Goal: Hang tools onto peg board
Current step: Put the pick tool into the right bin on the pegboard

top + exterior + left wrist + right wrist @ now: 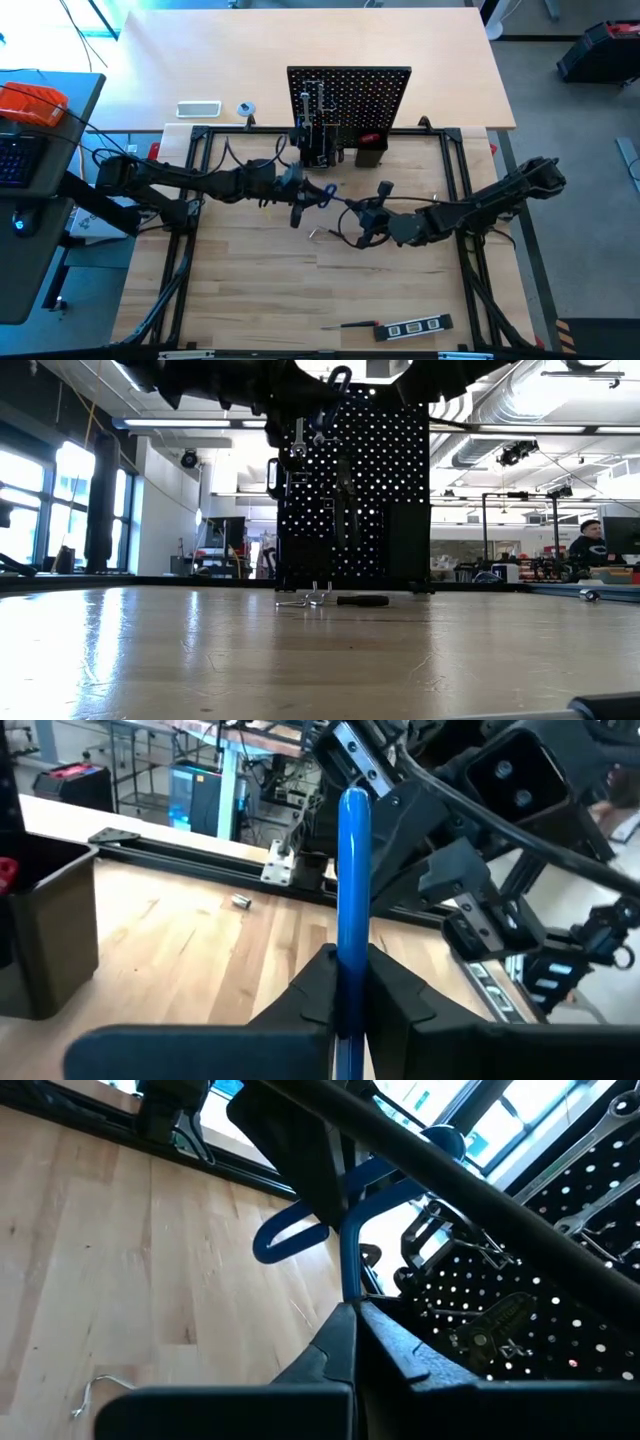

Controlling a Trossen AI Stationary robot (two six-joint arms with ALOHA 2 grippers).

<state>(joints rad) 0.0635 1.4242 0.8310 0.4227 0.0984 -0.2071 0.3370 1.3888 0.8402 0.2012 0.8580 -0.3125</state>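
While both claws pinch the blue-handled hex key (352, 870) just in front of the peg board (350, 95), a tug from either could twist it loose.

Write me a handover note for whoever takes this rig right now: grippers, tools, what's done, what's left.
Left gripper: shut on the blue-handled hex key, held above the table in front of the peg board.
Right gripper: also shut on the same hex key, so this looks like a mid-air handover between arms.
Done: several tools already hang on the peg board, including a wrench.
Left: hang the hex key; a metal hook lies on the table mid-bench; the level and a screwdriver lie at the near edge of the table.
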